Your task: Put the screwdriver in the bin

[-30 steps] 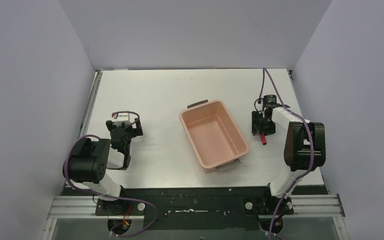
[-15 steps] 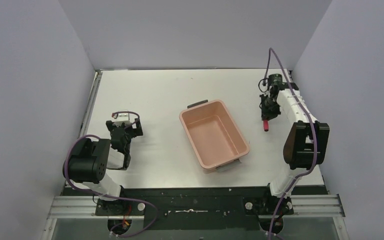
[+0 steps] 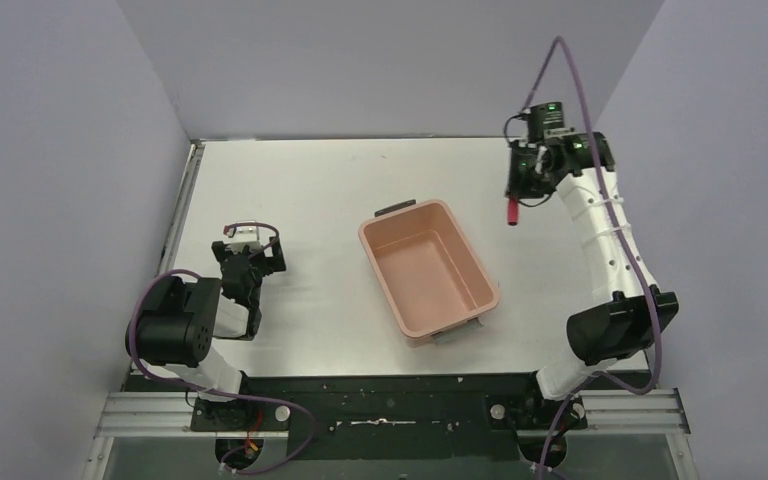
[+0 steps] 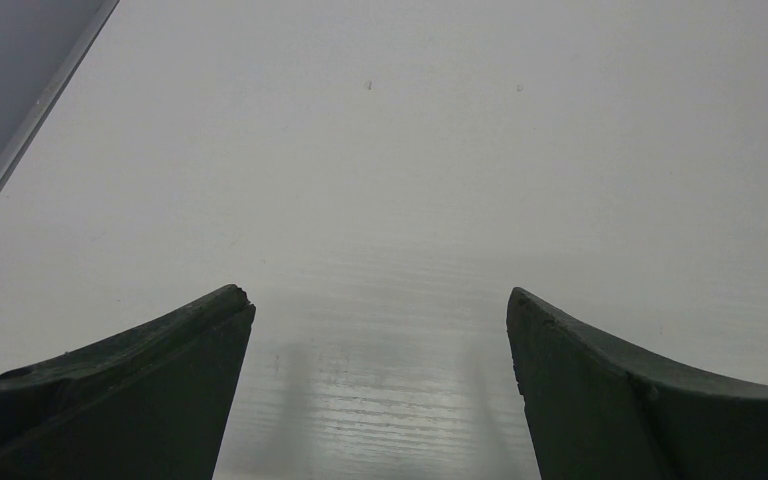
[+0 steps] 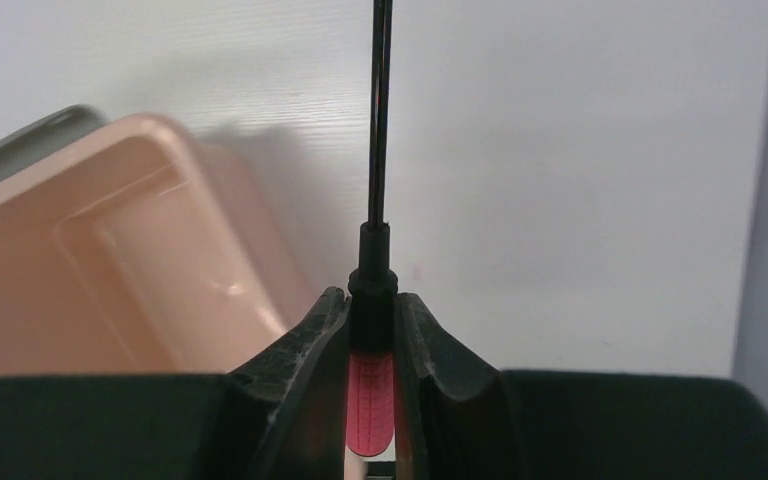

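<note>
1. Screwdriver [image 3: 510,213]: short red handle with fine ribbing, black collar, thin black shaft; much shorter than the bin [image 3: 430,272]
2. Bin: salmon-pink rectangular tub, rounded corners, grey handle at each short end, nothing inside; sits mid-tabletop [image 3: 310,180], set at a slant
3. Right gripper [image 3: 522,185]: fingers closed tight on the screwdriver where handle meets collar. In the wrist view the shaft [image 5: 381,120] runs straight out past the fingertips and the red handle [image 5: 370,385] shows between the fingers [image 5: 300,370]
4. Screwdriver position: held in the air above the tabletop, beyond the bin's far right corner, not over the bin; in the right wrist view the bin [image 5: 110,260] lies left of the shaft
5. Left gripper [image 3: 250,262]: fingers [image 4: 140,360] spread wide, holding nothing, low over bare tabletop, well left of the bin
6. Versus one second ago: the right gripper was then low at the tabletop just right of the bin, with the red handle down on the surface; now the arm is raised and extended toward the back, screwdriver lifted clear. Bin and left arm unchanged
</note>
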`<act>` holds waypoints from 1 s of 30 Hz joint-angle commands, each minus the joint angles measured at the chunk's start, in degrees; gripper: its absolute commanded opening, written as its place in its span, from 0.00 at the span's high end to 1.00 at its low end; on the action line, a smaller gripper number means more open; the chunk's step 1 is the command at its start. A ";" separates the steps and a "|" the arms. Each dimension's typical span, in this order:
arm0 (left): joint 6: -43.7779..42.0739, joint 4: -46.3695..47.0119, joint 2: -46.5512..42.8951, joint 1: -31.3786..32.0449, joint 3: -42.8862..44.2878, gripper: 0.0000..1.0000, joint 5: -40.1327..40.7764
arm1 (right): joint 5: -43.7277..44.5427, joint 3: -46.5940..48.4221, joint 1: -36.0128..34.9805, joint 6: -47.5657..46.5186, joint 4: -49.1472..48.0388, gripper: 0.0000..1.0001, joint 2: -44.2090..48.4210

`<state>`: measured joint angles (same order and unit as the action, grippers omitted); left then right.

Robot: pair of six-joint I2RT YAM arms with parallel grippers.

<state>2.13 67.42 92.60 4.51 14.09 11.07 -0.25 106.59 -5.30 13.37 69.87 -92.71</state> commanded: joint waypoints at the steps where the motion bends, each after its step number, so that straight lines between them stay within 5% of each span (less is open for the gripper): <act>1: -0.38 1.88 -0.27 -0.22 0.50 0.03 -0.45 | -3.27 0.41 -17.57 9.06 -6.11 1.00 2.29; 10: -0.38 1.76 -0.37 -0.21 0.55 0.03 -0.49 | 1.95 -6.06 -35.70 14.87 -16.30 1.00 1.22; 20: -0.46 1.82 -0.25 -0.21 0.50 0.03 -0.49 | 6.32 -35.97 -37.49 17.06 -33.04 1.00 1.89; 26: -0.46 1.78 -0.35 -0.21 0.50 0.03 -0.51 | 8.39 -43.74 -37.17 15.11 -41.26 1.00 -2.08; 30: -0.46 1.80 -0.36 -0.21 0.50 0.03 -0.50 | 8.37 -45.09 -36.52 14.77 -42.12 0.89 -6.00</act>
<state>2.15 67.42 92.60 4.51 14.09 11.07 5.45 62.13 -42.39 28.93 34.44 -96.18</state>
